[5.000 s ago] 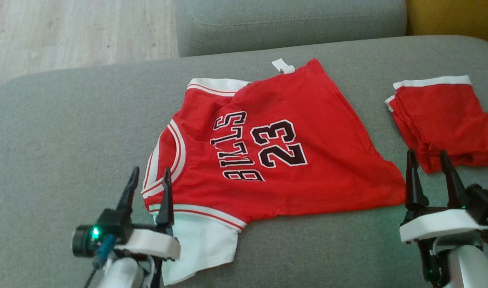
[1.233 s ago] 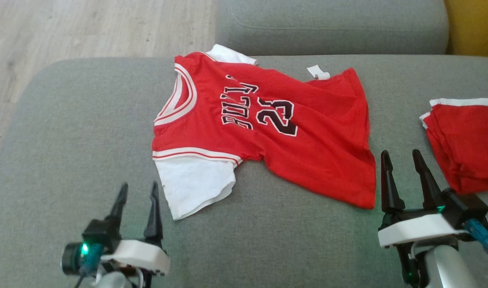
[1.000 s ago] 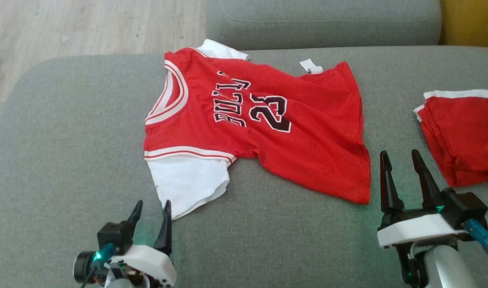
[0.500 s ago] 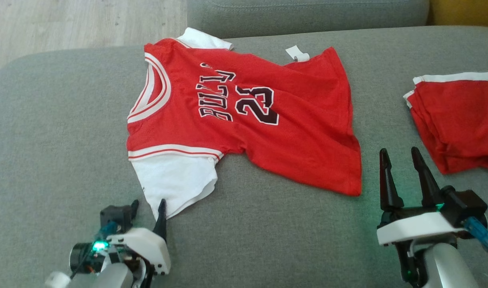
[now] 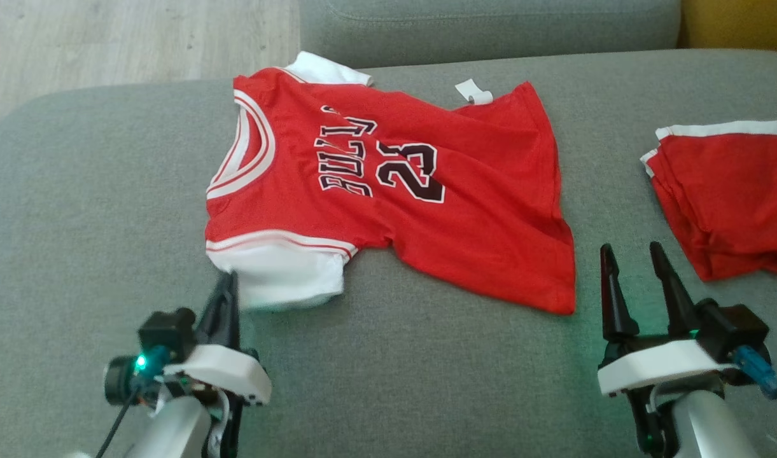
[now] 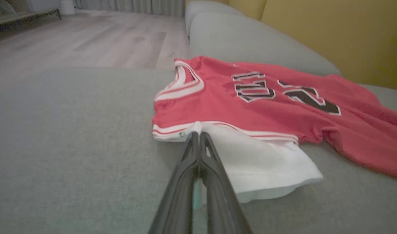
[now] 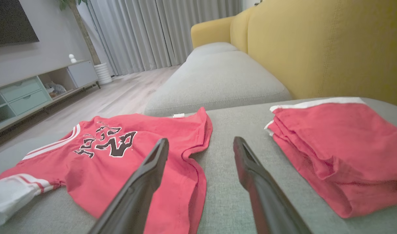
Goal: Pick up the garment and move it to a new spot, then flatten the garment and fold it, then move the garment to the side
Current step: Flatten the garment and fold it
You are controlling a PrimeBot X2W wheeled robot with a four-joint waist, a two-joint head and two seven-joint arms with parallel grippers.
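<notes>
Our left gripper [image 5: 226, 287] had just pinched shut on the white fabric sleeve [image 5: 289, 280] of the red basketball jersey [image 5: 439, 222], readying the lift, while our right gripper [image 5: 631, 262] hung open.

Jersey [image 5: 388, 191] matt red cloth; sofa [image 5: 76, 191] coarse woven fabric.

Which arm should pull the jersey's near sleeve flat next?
Left. The left gripper is shut on the white sleeve of the jersey; the right gripper hangs open, apart from the cloth.
</notes>
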